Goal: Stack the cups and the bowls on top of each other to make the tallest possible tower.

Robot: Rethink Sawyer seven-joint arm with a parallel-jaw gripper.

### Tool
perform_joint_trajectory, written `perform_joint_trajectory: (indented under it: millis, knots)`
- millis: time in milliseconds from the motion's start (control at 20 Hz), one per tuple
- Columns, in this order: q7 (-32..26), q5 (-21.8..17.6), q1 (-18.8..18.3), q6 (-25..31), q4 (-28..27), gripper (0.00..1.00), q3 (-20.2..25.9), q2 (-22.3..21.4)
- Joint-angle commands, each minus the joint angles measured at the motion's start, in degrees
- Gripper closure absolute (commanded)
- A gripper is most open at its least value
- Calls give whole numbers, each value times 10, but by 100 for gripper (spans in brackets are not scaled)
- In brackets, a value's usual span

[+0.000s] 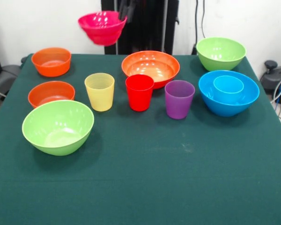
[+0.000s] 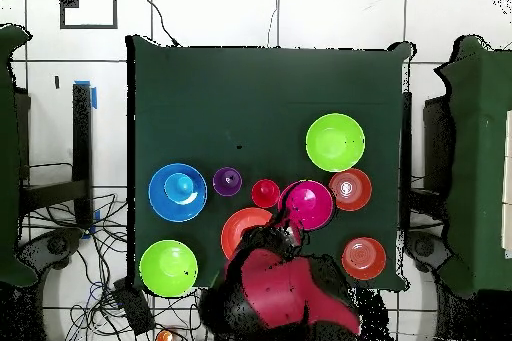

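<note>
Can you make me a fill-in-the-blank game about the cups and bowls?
1. The gripper holds the small ____ bowl up in the air.
2. The light blue cup sits inside the large ____ bowl.
3. The red cup stands between the yellow cup and the ____ cup.

Missing words: magenta, blue, purple.

Text on cups and bowls: none can be read
Text on table cloth [image 1: 145,178]: none
Brand on robot arm [image 2: 285,292]: none legible
Signs on wall or floor: none legible
Numbers: none
</note>
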Motion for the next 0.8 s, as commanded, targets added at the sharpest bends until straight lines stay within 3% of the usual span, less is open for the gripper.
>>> perform_joint_trajectory:
  millis: [50,200,300,350,500,650,800]
  knots:
    - [155,24,104,153,-48,100,-94,-53]
    - [150,88,115,222,-33,100,-91,-70]
    - [183,118,128,224,-18,100,-85,-60]
    - [238,130,158,222,-14,100,-94,-48]
    - [311,145,208,213,-14,100,-102,-4]
    - [306,170,219,229,-22,100,-92,27]
    - [318,166,249,257,-44,100,-93,59]
